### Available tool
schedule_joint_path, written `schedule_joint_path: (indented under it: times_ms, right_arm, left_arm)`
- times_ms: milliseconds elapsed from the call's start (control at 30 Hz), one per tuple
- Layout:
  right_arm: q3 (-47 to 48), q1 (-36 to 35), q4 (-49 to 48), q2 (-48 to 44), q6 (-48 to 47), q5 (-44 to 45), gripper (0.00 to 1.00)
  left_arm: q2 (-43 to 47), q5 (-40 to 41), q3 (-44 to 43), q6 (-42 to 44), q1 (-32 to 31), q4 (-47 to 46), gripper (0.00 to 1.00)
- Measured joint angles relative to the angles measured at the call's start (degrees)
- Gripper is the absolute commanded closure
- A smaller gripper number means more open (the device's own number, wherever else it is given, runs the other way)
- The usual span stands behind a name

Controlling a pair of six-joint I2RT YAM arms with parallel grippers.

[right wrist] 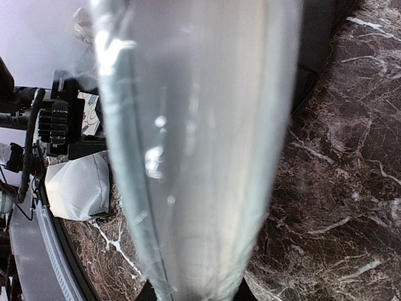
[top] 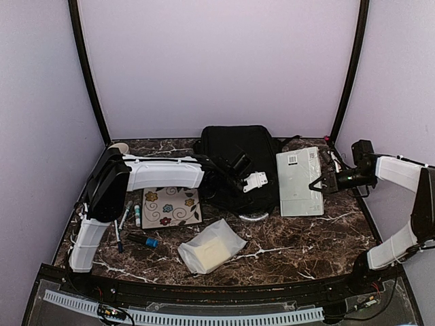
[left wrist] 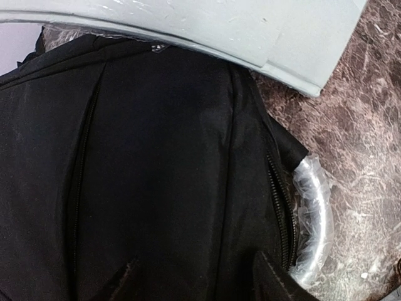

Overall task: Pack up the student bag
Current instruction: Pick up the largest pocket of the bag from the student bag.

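Student bag (top: 231,146): lying flat at the back middle of the bench (top: 306,251), directly under my left tool (left wrist: 199,285).
Left tool: fingers spread apart over the black fabric, holding nothing.
Left arm: stretched rightward across the bench.
Right tool (top: 318,183): clamped on the edge of a grey slab (top: 298,180) just right of the bag.
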State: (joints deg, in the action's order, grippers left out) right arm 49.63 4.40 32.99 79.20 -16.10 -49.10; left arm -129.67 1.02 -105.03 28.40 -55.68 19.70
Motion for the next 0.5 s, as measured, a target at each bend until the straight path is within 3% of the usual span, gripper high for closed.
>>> schedule_joint_path:
  times_ms: [133, 300, 500]
  right_arm:
    - [0.0, 0.0, 0.0, 0.0, -0.3, -0.1, 1.00]
    - [0.0, 0.0, 0.0, 0.1, -0.7, -0.3, 1.00]
    - [0.0, 0.0, 0.0, 0.1, -0.8, -0.3, 1.00]
  left_arm:
    - [-0.1, 2.1, 0.3, 0.5, -0.2, -2.2, 0.52]
    - [-0.2, 2.5, 1.0, 1.6, -0.3, -4.1, 0.40]
    - [-0.5, -1.7, 1.0, 1.1, -0.4, -3.9, 0.38]
